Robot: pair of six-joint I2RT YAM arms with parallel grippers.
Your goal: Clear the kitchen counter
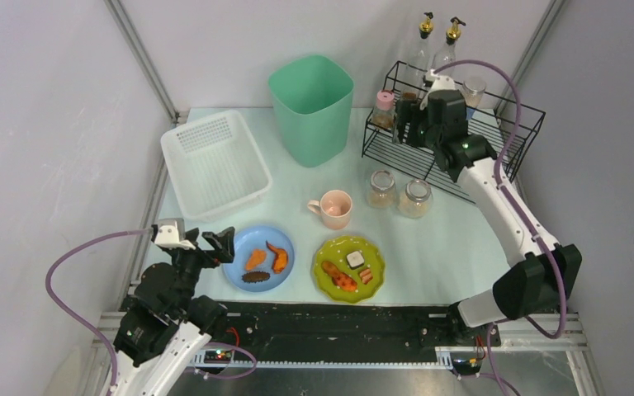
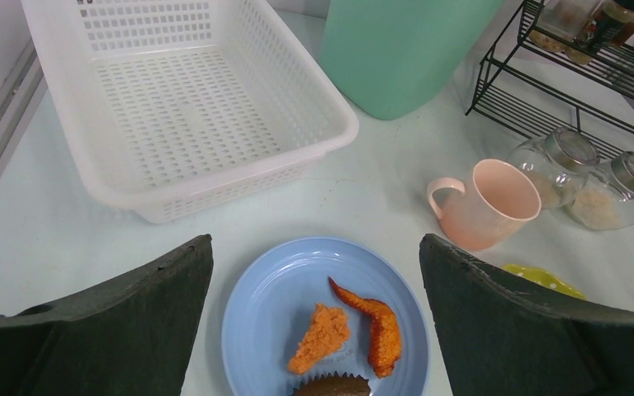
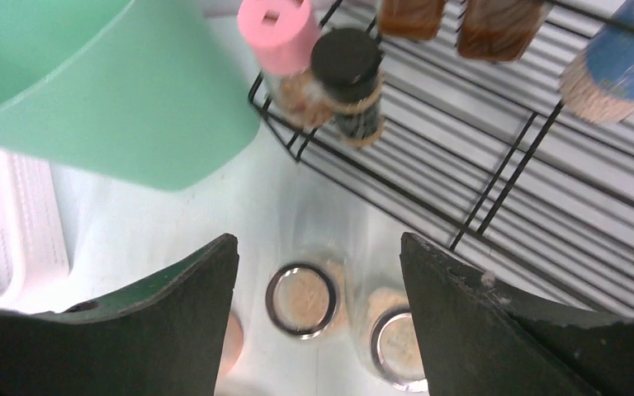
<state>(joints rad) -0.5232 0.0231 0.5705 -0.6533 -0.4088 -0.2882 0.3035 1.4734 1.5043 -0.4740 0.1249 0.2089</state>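
Pale mint-white glossy kitchen counter (image 1: 454, 239) enclosed by grey walls, spread beneath both arms. Left gripper (image 2: 314, 247) held above counter's near-left part, over round blue plate (image 2: 264, 313); jaws spread wide, nothing gripped. Right gripper (image 3: 318, 247) held over far-right area, above two metal-lidded glass jars (image 3: 301, 299) beside black wire rack (image 3: 495, 206); jaws apart, nothing touched.

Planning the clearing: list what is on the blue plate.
The blue plate holds a breaded orange piece, a fried wing and a dark ridged piece; anything beneath them is hidden.

Top wide, downward; wrists close, sharing jars (image 3: 301, 299).
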